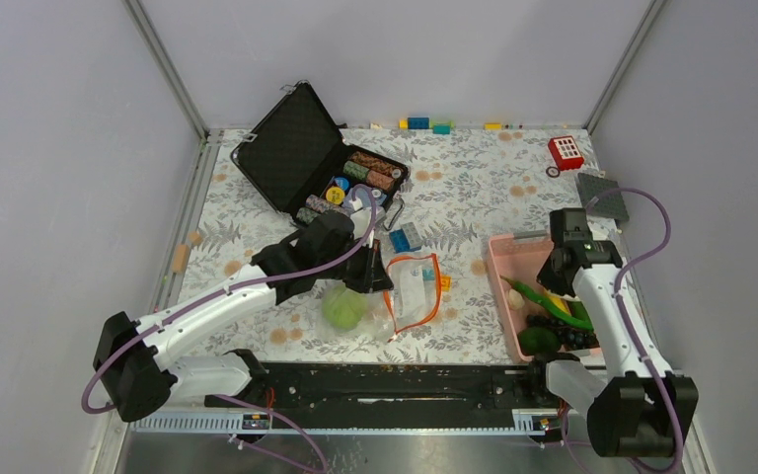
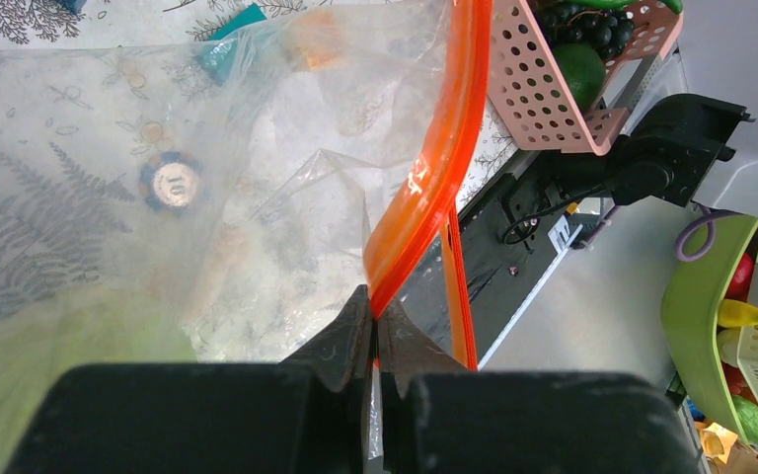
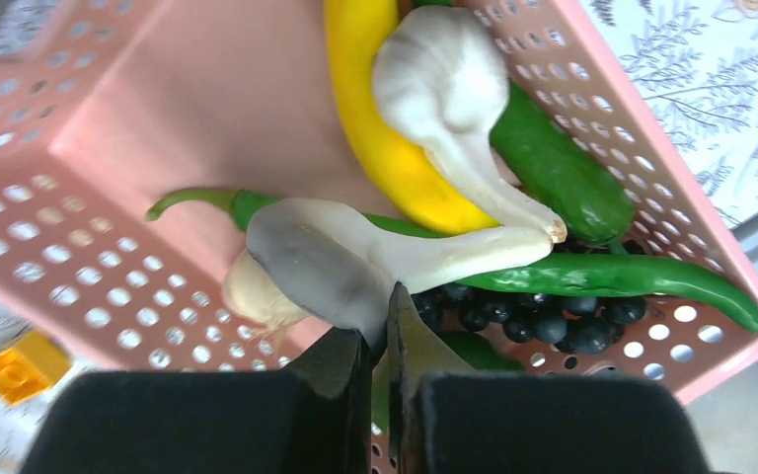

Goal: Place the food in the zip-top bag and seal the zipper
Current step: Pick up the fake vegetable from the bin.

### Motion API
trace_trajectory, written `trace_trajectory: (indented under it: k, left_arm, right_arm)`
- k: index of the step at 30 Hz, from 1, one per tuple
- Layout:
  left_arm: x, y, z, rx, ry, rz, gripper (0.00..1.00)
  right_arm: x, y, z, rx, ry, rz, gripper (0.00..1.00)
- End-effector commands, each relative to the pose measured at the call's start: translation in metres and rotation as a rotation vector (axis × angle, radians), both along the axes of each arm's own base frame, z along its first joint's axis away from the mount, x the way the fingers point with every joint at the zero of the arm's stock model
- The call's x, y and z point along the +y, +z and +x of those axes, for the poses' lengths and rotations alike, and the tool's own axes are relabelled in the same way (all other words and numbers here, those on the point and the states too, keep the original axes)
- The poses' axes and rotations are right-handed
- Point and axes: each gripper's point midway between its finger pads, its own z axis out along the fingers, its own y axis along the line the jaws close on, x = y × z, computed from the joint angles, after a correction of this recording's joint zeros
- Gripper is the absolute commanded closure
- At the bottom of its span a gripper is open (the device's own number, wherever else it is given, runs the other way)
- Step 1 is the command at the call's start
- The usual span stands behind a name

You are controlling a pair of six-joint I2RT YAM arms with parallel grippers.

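Observation:
The clear zip-top bag (image 1: 413,291) lies mid-table, and my left gripper (image 2: 375,321) is shut on its orange-red zipper (image 2: 444,148), holding the mouth up. A round light-green cabbage (image 1: 343,308) sits by the bag's left side and shows blurred through the plastic (image 2: 49,346). Over the pink basket (image 3: 158,99), my right gripper (image 3: 380,316) is shut on the thin edge of a white garlic bulb. Around it lie a yellow piece (image 3: 375,128), another white piece (image 3: 444,74), a long green pod (image 3: 602,276), a dark green piece (image 3: 553,168) and dark berries (image 3: 533,316).
An open black case (image 1: 301,148) with poker chips stands at the back left. Blue bricks (image 1: 405,237) lie just behind the bag, and a poker chip (image 2: 171,184) shows through the plastic. A red object (image 1: 566,151) and a grey plate (image 1: 602,195) sit at the back right.

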Motion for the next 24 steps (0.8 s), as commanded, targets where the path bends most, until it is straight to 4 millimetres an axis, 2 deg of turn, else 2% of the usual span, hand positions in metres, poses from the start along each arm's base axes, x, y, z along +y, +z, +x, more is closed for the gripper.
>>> trace_trajectory:
  k: [1, 8, 17, 24]
  left_arm:
    - [-0.003, 0.016, 0.004, -0.053, -0.012, -0.057, 1.0]
    - [-0.002, 0.018, 0.003, -0.063, -0.01, -0.061, 1.0]
    - [-0.004, 0.022, 0.004, -0.072, -0.018, -0.073, 1.0]
    - [-0.003, 0.026, 0.005, -0.085, -0.01, -0.079, 1.0]
  right_arm:
    - [0.024, 0.01, 0.01, -0.097, 0.109, 0.121, 1.0]
    - [0.041, 0.037, 0.014, -0.236, 0.197, 0.185, 1.0]
    - [0.067, 0.1, 0.01, -0.51, 0.372, 0.255, 1.0]
    - [0.07, 0.139, 0.004, -0.64, 0.427, 0.232, 1.0]
